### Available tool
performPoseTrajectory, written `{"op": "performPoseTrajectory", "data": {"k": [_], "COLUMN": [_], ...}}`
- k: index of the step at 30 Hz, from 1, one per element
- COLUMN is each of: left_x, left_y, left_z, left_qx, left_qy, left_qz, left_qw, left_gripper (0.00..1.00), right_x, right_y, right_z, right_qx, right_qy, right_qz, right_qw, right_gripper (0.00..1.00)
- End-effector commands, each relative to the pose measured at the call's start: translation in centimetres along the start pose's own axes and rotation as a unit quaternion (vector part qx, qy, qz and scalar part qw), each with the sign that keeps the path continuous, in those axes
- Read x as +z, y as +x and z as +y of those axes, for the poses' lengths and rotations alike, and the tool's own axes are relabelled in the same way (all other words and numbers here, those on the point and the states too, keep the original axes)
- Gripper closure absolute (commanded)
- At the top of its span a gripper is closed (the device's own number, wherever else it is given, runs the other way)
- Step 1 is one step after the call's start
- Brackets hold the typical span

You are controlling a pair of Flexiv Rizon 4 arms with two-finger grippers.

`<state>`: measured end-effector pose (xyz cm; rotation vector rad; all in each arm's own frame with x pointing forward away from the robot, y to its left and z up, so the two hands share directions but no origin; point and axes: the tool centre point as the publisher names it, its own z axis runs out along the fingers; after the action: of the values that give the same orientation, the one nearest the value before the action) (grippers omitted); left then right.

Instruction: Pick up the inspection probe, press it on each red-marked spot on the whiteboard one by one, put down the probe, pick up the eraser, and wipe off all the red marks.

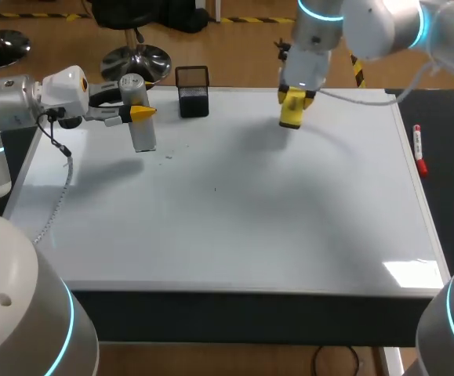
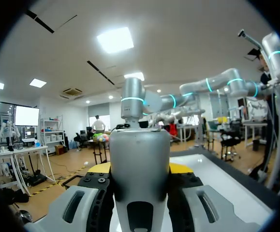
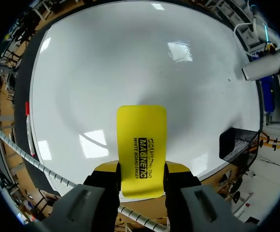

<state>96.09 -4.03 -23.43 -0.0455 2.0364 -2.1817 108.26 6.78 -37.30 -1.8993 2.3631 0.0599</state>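
Note:
The inspection probe [image 1: 142, 125], a grey cylinder, is held upright in the air above the back left of the whiteboard [image 1: 234, 211], and my left gripper [image 1: 136, 112] is shut on it from the side. In the left wrist view the probe [image 2: 140, 179] fills the gap between the yellow-tipped fingers of the left gripper [image 2: 140, 169]. At the back middle, my right gripper [image 1: 296, 95] points down, shut on the yellow eraser [image 1: 292, 110] just above the board. The right wrist view shows the eraser [image 3: 141, 145] sticking out of the right gripper [image 3: 141, 170] over the white surface [image 3: 130, 58]. I see no red marks there, only faint specks by the probe.
A black mesh holder [image 1: 193, 91] stands at the board's back edge, between the two grippers. A red marker pen [image 1: 419, 149] lies on the dark strip off the board's right edge. The left arm's cable [image 1: 58, 196] trails over the left side.

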Motion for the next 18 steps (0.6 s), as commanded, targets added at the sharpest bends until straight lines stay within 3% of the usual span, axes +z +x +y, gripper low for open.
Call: {"op": "performPoseTrajectory", "data": {"k": [1,9,18], "left_x": [0.0,0.0,0.0], "left_y": [0.1,0.1,0.1], "left_z": [-0.1,-0.1,-0.1], "left_qx": [0.001,0.001,0.001], "left_qy": [0.0,0.0,0.0], "left_qz": [-0.001,-0.001,-0.001], "left_qw": [1.0,1.0,1.0], "left_gripper": [1.0,1.0,1.0], "right_x": [1.0,1.8,2.3], "right_y": [-2.6,-5.4,-6.7], "right_z": [-1.4,-2.2,-3.2], "right_qx": [-0.018,-0.079,-0.12], "right_qy": [-0.012,-0.016,-0.018], "right_qz": [0.017,0.017,0.013], "right_qw": [1.0,0.997,0.993], "right_gripper": [1.0,1.0,1.0]}}
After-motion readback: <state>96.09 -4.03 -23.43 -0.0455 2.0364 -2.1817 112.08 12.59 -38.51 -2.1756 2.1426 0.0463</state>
